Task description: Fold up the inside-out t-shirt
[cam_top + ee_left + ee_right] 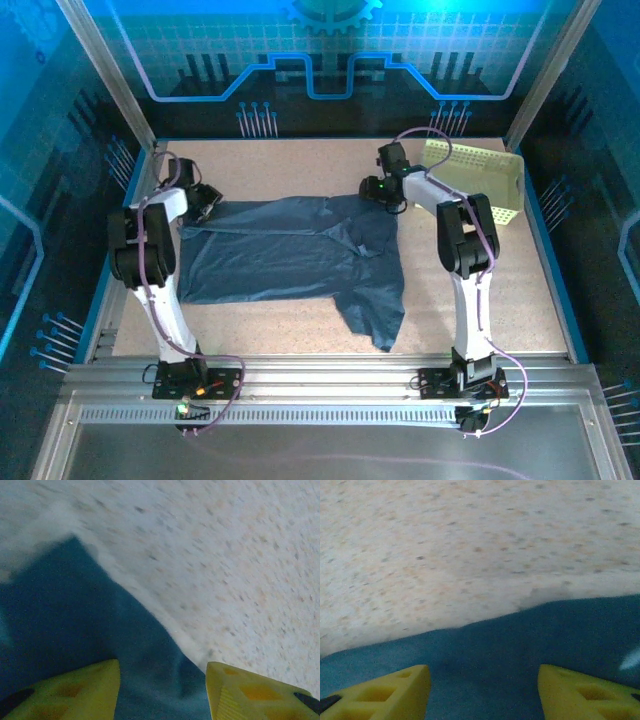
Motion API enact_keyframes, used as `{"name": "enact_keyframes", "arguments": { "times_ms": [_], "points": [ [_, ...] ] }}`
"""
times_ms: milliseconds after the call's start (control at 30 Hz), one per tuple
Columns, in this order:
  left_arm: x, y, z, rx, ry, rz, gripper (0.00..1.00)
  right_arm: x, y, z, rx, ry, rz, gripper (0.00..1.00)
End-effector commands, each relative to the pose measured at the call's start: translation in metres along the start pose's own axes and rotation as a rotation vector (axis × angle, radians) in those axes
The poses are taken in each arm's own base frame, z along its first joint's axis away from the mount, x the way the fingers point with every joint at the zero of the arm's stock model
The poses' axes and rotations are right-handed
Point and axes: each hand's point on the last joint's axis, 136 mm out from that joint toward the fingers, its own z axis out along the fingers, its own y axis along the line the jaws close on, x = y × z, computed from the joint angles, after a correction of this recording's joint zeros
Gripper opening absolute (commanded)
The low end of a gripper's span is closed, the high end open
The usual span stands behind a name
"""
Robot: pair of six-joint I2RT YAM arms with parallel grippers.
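L hand point(162, 677) & R hand point(484, 677) both open, empty, low over far edge of t-shirt point(290, 250), spread on bench point(290, 160).

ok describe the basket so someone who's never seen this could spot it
Start at the speckled table and look to its far right corner, beyond the right arm. The basket sits there, clear of the shirt. It is pale yellow-green, rigid and perforated, while the shirt is dark blue and limp.
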Motion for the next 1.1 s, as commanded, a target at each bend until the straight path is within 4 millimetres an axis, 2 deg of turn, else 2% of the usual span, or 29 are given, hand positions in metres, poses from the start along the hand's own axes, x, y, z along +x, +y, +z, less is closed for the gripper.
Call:
{"name": "enact_keyframes", "arguments": {
  "times_ms": [0, 133, 200, 300, 433, 500, 567, 633, 700, 800, 933, 1000, 1067],
  "points": [
    [-0.004, 0.035, 0.002, -0.026, -0.005, -0.137, 0.50, 0.007, -0.031, 0.000, 0.102, 0.011, 0.100, 0.60],
    [-0.009, 0.061, -0.004, -0.050, -0.044, -0.206, 0.50, 0.012, -0.044, -0.002, 0.114, -0.001, 0.140, 0.60],
    [-0.011, 0.061, -0.007, -0.038, -0.055, -0.214, 0.50, 0.008, -0.044, -0.005, 0.113, -0.013, 0.128, 0.60],
    [-0.015, 0.046, -0.013, 0.012, -0.044, -0.197, 0.51, -0.002, -0.035, -0.014, 0.081, -0.040, 0.101, 0.59],
    [-0.026, 0.037, -0.038, 0.011, -0.104, -0.168, 0.52, -0.019, -0.022, -0.042, 0.089, -0.105, 0.057, 0.58],
    [-0.032, 0.030, -0.049, 0.014, -0.130, -0.135, 0.53, -0.025, -0.009, -0.054, 0.079, -0.140, 0.011, 0.58],
    [-0.032, 0.016, -0.052, 0.042, -0.124, -0.093, 0.54, -0.029, 0.011, -0.057, 0.037, -0.159, -0.039, 0.58],
    [-0.026, -0.005, -0.048, 0.091, -0.084, -0.050, 0.54, -0.029, 0.034, -0.050, -0.022, -0.145, -0.078, 0.58],
    [-0.020, -0.016, -0.042, 0.109, -0.057, -0.027, 0.54, -0.025, 0.048, -0.036, -0.052, -0.106, -0.091, 0.58],
    [-0.016, -0.015, -0.027, 0.105, -0.023, -0.046, 0.54, -0.017, 0.056, -0.009, -0.070, -0.045, -0.073, 0.58],
    [-0.016, 0.001, -0.007, 0.080, 0.008, -0.089, 0.54, -0.011, 0.051, 0.011, -0.075, -0.007, -0.023, 0.58],
    [-0.018, 0.014, -0.001, 0.063, 0.013, -0.120, 0.54, -0.001, 0.037, 0.028, -0.051, 0.029, 0.009, 0.58],
    [-0.020, 0.026, 0.003, 0.054, 0.014, -0.158, 0.54, 0.003, 0.021, 0.035, -0.024, 0.045, 0.059, 0.57]
  ]
}}
